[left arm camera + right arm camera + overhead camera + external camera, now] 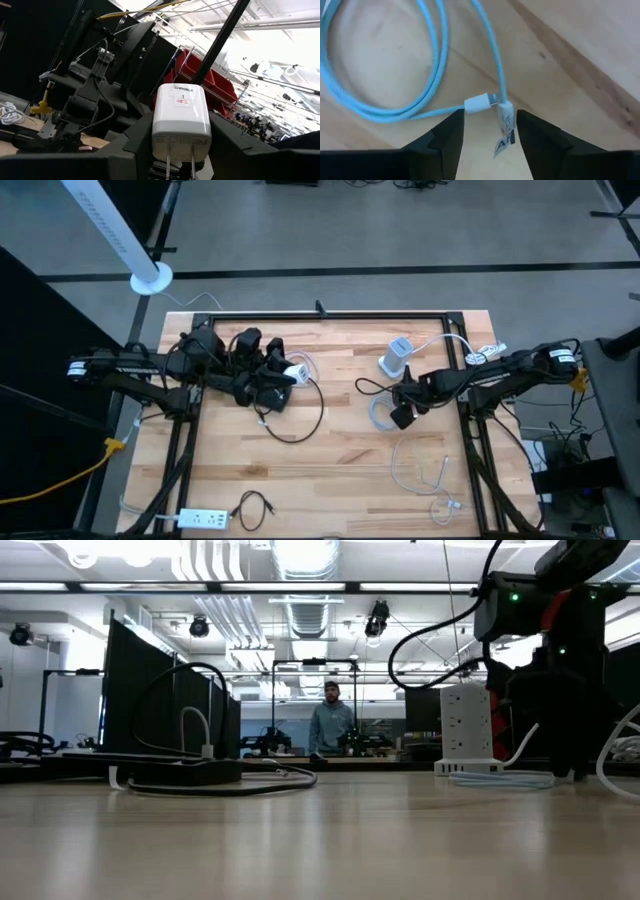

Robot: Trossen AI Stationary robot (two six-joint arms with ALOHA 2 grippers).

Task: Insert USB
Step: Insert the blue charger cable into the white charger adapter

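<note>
**Right claw poised over the cable plug, left claw holding the charger**

The left claw [285,375], toward nine o'clock on the pale wooden tabletop [330,470], is clenched around a white, boxy plastic wall charger [181,117], its two metal prongs pointing back toward the wrist. The charger looks light and rigid, with smooth sides that could slip if the squeeze slackens, so the flat faces where the claw has it seem the sensible place.

Over toward three o'clock, the right claw [490,132] hovers just above the tabletop with its dark fingers [447,137] parted and nothing between them. Directly below the gap lies the white plug end [480,104] of a light blue braided cable [432,65], which loops loosely on the wood; a small paper tag [505,131] hangs on the cable just beside the plug. The cable is soft and floppy and will bend away if taken mid-length. I'd judge the stiff white plug housing the only good hold: small, light, hard, and likely to skate on the wood or twist unless pinched squarely across its flat sides, with the metal tip left free.

A white upright power tower [397,356] stands near one o'clock, close to the right arm.
</note>
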